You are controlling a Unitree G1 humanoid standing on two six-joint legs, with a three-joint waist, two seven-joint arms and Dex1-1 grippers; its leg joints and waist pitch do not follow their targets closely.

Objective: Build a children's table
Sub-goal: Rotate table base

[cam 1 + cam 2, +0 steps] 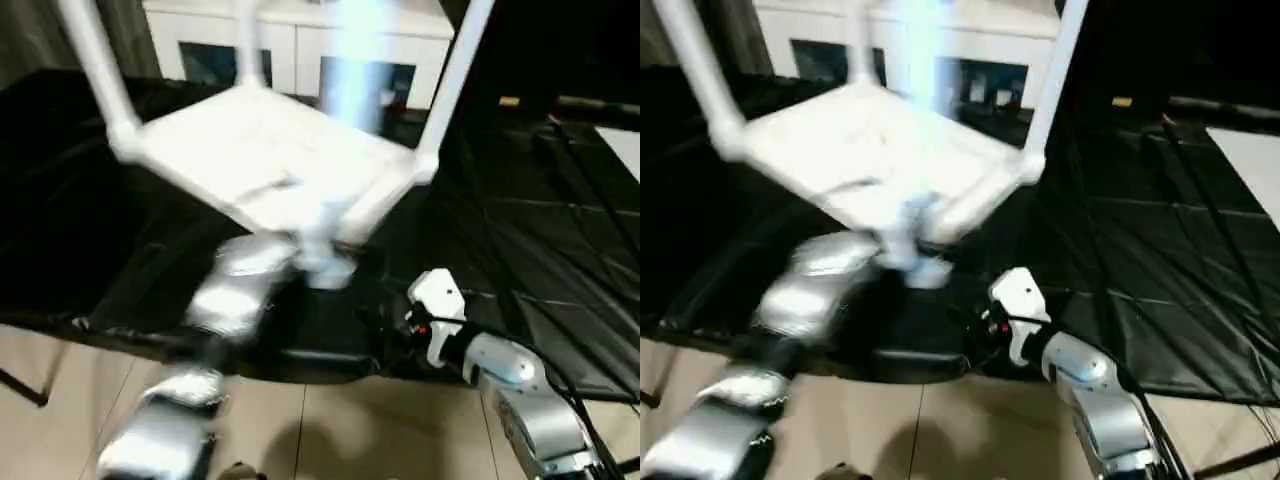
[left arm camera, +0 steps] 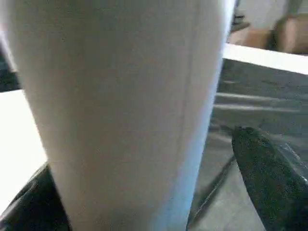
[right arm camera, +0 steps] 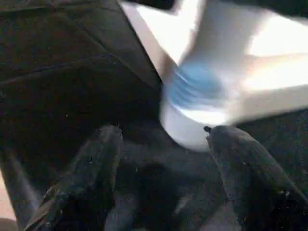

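The children's table lies upside down on a black cloth, its white tabletop (image 1: 260,150) tilted. White legs rise from its corners: one at the left (image 1: 95,60), one at the right (image 1: 450,80), one at the back (image 1: 248,40). A fourth leg (image 2: 125,96) stands blurred at the near corner (image 1: 325,255). My left gripper (image 2: 139,166) is open around this near leg, one black finger (image 2: 269,183) standing a little off it. My right gripper (image 3: 168,134) is open and holds nothing. Its fingers (image 3: 96,168) point at the near corner socket (image 3: 192,110) just beyond them.
The black cloth (image 1: 540,250) covers the low work surface, its front edge running above the tiled floor (image 1: 330,430). A white cabinet with dark glass doors (image 1: 300,50) stands behind the table. My right forearm (image 1: 520,400) comes in from the lower right.
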